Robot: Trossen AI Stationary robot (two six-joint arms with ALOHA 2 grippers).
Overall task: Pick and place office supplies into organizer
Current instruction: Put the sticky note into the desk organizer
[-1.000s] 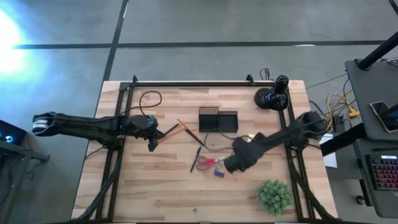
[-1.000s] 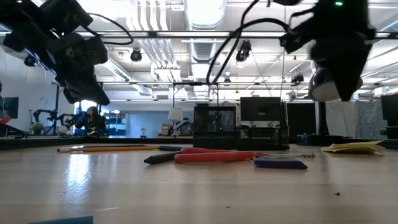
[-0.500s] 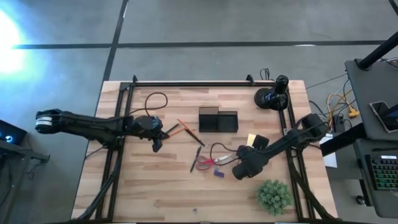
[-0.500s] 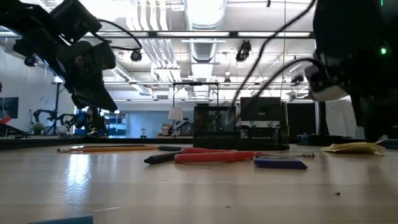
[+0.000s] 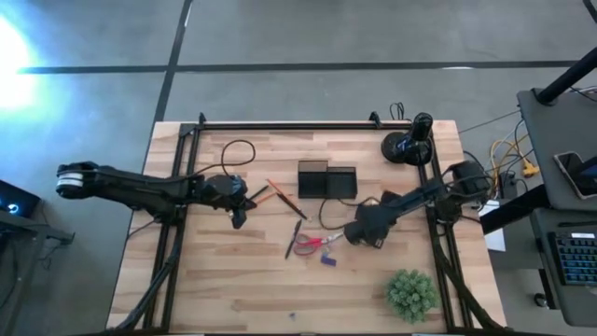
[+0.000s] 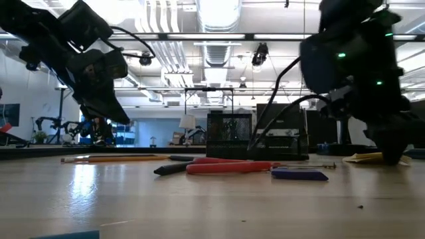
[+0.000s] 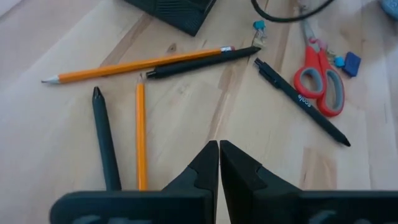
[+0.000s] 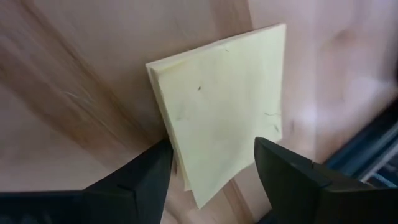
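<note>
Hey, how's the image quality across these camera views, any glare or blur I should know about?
High view: strong white glare at the left edge, on the floor, clear of the table. Low view: bright ceiling lights backlight both arms into dark shapes; the near tabletop is soft. Right wrist view: the sticky-note pad is sharp, the wood around it smeared. Left wrist view: evenly lit, pens and scissors crisp.
</note>
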